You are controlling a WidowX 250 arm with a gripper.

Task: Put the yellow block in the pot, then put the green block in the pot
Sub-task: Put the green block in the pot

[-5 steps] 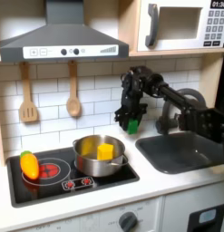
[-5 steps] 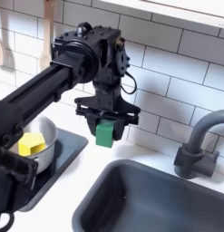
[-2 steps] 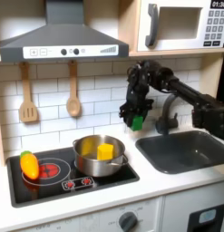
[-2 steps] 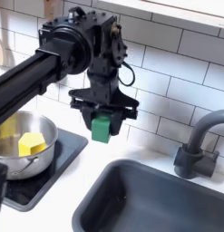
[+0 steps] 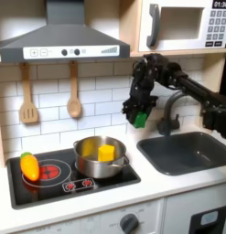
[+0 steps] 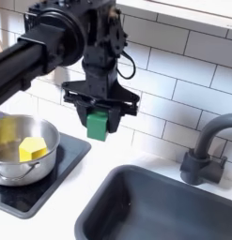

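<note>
While the gripper [image 6: 101, 116] held its fingers clamped on the green block [image 6: 98, 125], raised right of the pot [image 5: 99, 157], the yellow block [image 5: 106, 153] lay inside. Early release risked dropping green beside the pot.

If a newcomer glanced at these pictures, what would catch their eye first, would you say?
Most striking is the black gripper held in the air, jaws shut on the green block, between the pot and the sink. Next comes the yellow block lying inside the shiny pot on the stove.
</note>
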